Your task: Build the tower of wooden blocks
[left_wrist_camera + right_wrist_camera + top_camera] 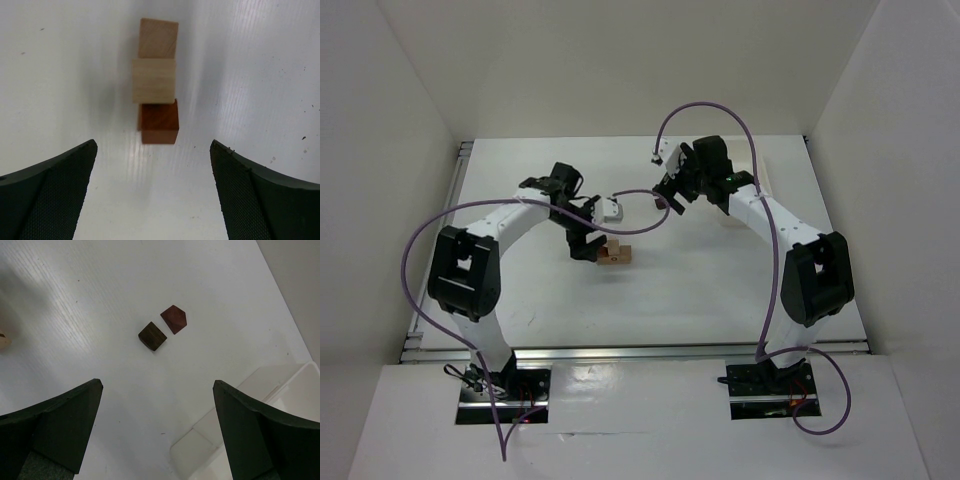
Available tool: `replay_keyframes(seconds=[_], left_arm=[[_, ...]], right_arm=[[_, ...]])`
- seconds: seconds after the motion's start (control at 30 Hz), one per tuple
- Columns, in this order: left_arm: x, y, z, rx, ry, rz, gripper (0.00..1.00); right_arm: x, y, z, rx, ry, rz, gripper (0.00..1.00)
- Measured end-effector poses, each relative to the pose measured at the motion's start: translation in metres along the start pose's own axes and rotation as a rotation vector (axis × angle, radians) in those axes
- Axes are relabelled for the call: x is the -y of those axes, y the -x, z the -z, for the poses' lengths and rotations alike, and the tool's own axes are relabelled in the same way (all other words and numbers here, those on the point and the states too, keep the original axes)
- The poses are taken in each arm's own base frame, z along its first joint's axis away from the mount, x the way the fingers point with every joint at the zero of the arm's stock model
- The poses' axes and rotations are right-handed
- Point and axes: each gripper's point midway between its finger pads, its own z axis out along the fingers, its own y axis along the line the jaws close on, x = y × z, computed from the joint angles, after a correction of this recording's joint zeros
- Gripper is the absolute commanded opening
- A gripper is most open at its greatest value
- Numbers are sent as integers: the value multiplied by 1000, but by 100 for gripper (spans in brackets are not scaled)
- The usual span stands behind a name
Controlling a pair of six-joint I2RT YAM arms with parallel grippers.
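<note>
**A:** Where did the wood block tower stand?

**B:** In the overhead view, the wood block tower [615, 255] sat just left of centre on the white surface [720, 290], right beside the left end effector [582, 245]. The left wrist view showed a pale beige wooden cube [154, 80] overlapping two others. An orange-tan wooden block [158, 37] lay above it in the frame and a dark reddish-brown wooden block [159, 122] below. The cube appeared to rest on the orange-tan block, though how squarely could not be told.

**A:** And the end effectors?

**B:** The left one was released. Its black fingers [50, 195] were spread wide at the bottom corners, gripping nothing and well apart from the blocks. The right end effector [157, 435] was likewise spread and empty. It hovered over two loose pieces in the upper middle of its frame, a dark brown wooden block [152, 335] and a reddish-brown wooden block [173, 319], just beside each other. A white plastic tray [300, 390] sat at lower right.

**A:** Which step was that?

**B:** It looked like a second-layer placement was done, with the tower only partly built. The next move probably called for the left arm to lift clear without brushing the pale cube. The right arm would then need to turn its jaws square to one loose block, since both lay at an angle.
</note>
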Motion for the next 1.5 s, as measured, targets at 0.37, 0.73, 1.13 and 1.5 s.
replay_keyframes(seconds=[0.37,0.73,1.13,1.5], left_arm=[[-35,64,141,205,368,-26,100],[-103,88,265,531,1006,621,100],[-50,35,249,689,1050,1072,100],[-30,-7,201,556,991,1232,100]], right_arm=[[7,11,12,50,0,25,100],[42,15,0,164,-66,-12,100],[30,-58,-103,54,48,-37,91],[54,-53,-131,103,53,32,86]])
